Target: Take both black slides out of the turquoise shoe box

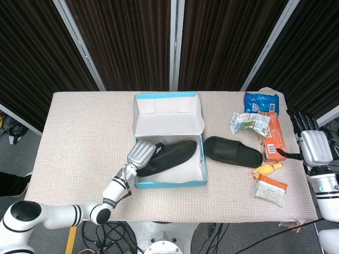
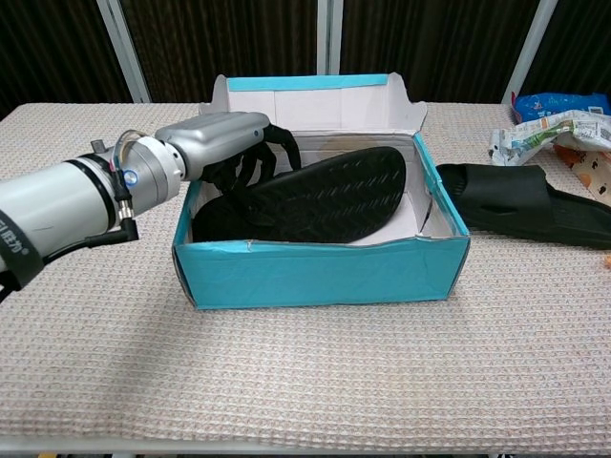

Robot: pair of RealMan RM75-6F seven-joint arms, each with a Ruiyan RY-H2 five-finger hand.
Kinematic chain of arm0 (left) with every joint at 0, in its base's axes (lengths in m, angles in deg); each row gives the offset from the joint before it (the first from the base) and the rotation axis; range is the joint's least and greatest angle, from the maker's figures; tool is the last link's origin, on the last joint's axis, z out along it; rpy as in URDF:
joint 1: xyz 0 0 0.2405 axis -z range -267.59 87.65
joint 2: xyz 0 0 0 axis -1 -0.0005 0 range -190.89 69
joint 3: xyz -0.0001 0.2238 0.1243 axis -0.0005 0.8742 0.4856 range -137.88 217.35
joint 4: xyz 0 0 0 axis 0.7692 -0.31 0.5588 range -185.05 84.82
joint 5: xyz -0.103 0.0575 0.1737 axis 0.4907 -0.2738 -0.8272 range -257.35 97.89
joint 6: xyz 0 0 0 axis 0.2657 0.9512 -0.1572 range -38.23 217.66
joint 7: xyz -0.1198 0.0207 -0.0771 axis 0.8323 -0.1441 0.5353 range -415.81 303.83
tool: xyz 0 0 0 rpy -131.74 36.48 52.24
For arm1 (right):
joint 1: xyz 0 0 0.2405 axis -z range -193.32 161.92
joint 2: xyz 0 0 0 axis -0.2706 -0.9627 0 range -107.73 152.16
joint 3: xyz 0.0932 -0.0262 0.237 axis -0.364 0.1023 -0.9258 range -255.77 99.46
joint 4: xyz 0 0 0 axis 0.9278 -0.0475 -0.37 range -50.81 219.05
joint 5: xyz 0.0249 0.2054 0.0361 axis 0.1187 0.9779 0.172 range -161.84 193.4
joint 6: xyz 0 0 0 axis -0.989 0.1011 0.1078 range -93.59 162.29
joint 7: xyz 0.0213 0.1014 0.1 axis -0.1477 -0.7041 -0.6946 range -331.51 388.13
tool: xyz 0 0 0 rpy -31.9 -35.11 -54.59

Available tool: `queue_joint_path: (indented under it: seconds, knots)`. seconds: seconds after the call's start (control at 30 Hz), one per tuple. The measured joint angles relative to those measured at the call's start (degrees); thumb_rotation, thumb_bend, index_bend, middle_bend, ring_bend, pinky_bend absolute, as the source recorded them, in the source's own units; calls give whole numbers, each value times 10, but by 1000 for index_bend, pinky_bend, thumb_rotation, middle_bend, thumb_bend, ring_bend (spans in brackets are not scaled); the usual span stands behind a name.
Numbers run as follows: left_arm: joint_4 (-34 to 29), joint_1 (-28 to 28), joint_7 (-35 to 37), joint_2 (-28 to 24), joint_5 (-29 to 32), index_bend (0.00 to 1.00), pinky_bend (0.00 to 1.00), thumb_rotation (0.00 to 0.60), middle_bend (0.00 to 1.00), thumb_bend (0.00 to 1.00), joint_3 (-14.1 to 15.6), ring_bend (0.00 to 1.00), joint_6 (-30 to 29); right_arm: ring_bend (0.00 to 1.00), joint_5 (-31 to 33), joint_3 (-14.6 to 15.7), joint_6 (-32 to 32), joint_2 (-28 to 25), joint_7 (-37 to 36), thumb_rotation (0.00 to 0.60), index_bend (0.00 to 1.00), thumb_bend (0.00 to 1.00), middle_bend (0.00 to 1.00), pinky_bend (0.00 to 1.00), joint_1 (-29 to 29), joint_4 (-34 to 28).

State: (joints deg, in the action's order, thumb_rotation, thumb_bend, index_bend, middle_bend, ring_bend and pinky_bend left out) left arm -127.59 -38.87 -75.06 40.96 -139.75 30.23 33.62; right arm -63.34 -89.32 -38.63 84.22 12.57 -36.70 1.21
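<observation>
The turquoise shoe box (image 1: 169, 183) stands open at the table's middle, lid flap up at the back. One black slide (image 1: 174, 154) lies inside it, sole up and tilted (image 2: 320, 196). My left hand (image 1: 142, 153) reaches in over the box's left wall (image 2: 224, 143), its dark fingers curled around that slide's left end. The second black slide (image 1: 233, 151) rests on the table just right of the box (image 2: 520, 202). My right hand (image 1: 312, 145) hangs at the table's right edge, fingers apart, holding nothing.
Snack packs crowd the right side: a blue bag (image 1: 260, 100), white packets (image 1: 249, 121), an orange box (image 1: 273, 137), a yellow item (image 1: 267, 169) and an orange-and-white pack (image 1: 271, 190). Bare tablecloth spreads left of the box and in front of it.
</observation>
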Motion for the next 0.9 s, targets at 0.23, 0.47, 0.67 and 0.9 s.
queue_joint_path:
  seconds: [0.23,0.47,0.67,0.9]
  knots:
    - [18,-7,-11,4,-94,613,897,600,702,437,23,719,-44,0,1,-4,-8,0,4,600,0,0,0,0,3,-6]
    - [65,-17,28,19,-171,635,922,600,732,454,29,748,-94,0,2,-9,-17,2,6,600,0,0,0,0,7,-8]
    - [103,-24,81,33,-199,641,943,600,743,456,26,766,-113,0,1,-10,-19,5,5,600,0,0,0,0,8,-6]
    - [105,-38,175,30,-227,650,966,600,752,468,13,781,-158,0,-1,-13,-25,5,5,600,0,0,0,0,10,-7]
